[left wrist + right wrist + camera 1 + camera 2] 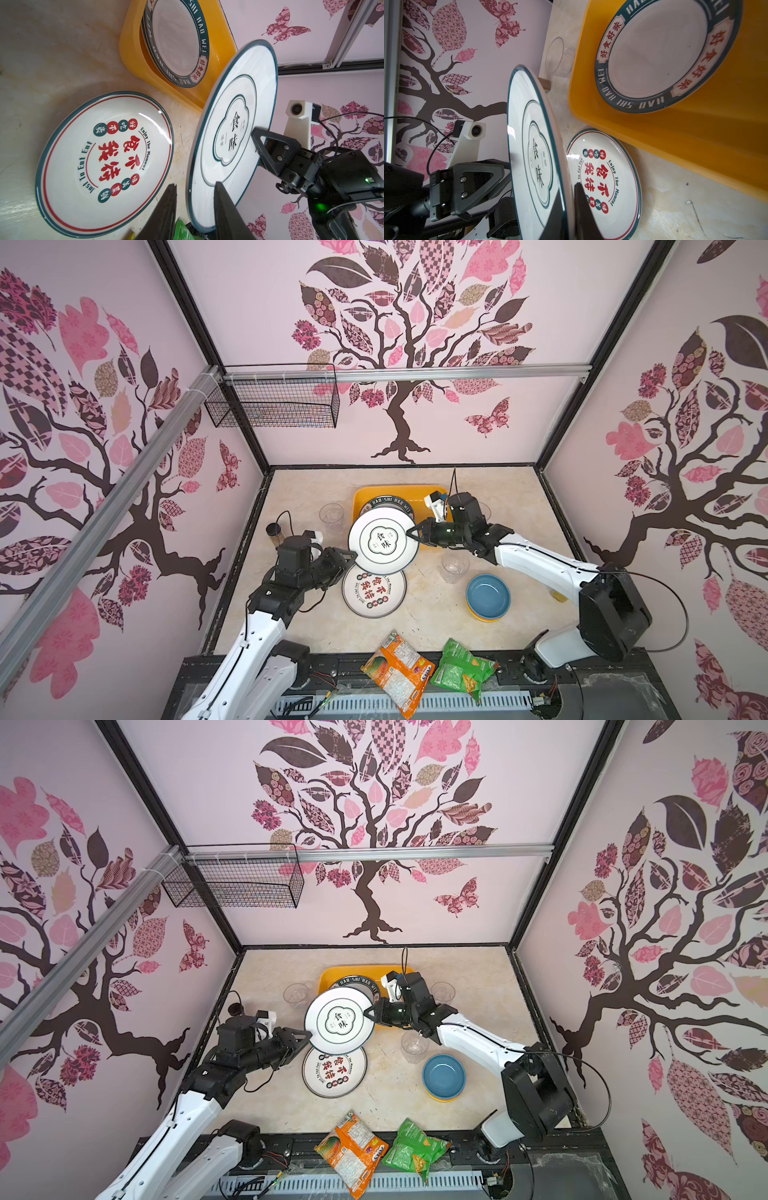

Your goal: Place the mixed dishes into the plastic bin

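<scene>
A white plate (383, 540) hangs in the air between two grippers.
The left gripper (353, 556) is at its lower left edge and the right gripper (410, 533) pinches its right edge. Behind it sits the yellow bin (360, 496) with a dark-rimmed plate (388, 502) inside. The white plate hides part of a plate with red words (374, 593) on the table (419, 626). A blue bowl (488, 595) sits to the right.

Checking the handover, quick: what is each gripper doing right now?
Left gripper: open, jaws loosely astride the rim of the lifted plate.
Right gripper: shut on that plate's opposite rim.
</scene>
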You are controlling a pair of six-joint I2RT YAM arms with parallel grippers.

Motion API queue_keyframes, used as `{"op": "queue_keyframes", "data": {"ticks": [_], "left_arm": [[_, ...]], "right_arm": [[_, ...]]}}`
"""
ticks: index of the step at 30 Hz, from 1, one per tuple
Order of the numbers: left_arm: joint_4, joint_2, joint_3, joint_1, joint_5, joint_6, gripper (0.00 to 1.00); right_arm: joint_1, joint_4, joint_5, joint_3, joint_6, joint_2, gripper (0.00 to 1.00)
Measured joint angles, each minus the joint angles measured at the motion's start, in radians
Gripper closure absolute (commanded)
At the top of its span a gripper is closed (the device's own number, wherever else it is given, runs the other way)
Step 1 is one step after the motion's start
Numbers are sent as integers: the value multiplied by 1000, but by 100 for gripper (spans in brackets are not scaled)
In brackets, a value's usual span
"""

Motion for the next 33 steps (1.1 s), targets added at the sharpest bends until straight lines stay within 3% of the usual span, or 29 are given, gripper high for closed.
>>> {"op": "queue_keyframes", "data": {"ticks": [11,33], "left_arm": [[-55,-74,3,29,-27,9,48],[-99,-118,-16,49,-31,11,48]], "right_arm": [[-92,-14,76,84,3,66,100],[-115,-45,224,274,26,386,99]]}}
